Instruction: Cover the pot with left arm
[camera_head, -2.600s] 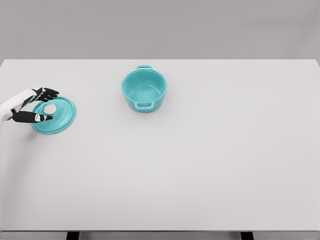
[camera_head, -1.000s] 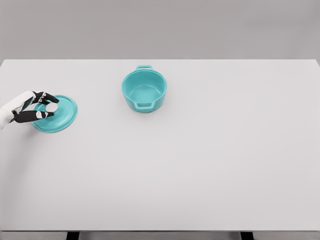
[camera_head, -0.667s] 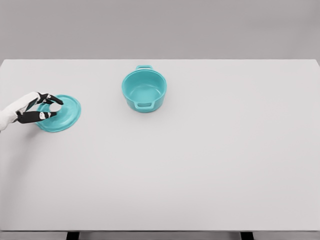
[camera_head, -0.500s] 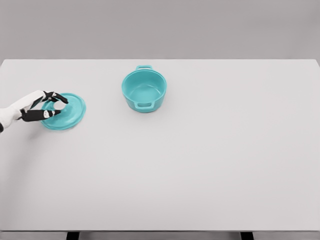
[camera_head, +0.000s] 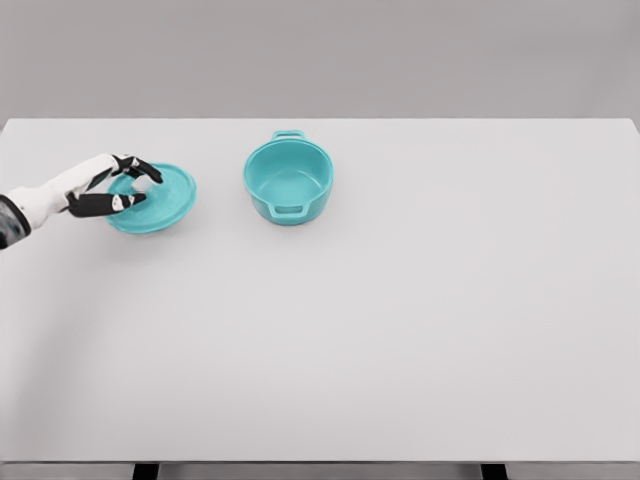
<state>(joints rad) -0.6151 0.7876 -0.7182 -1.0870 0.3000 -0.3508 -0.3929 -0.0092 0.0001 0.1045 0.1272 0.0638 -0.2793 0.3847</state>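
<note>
Left of pot (camera_head: 288, 181), left hand (camera_head: 112, 187) fingers pinch lid (camera_head: 153, 198) knob.

A: What stands between the round teal lid (camera_head: 158, 198) and the open teal pot with two loop handles (camera_head: 288, 180)?

B: Only a bare strip of white desk (camera_head: 400, 330). The pot's mouth is uncovered, with nothing above it.

A: And around the lid?

B: The left hand (camera_head: 112, 187), its black fingers (camera_head: 140, 166) closed on the white knob, fills the lid's left side. The desk right of the pot and toward the near edge lies open.
</note>
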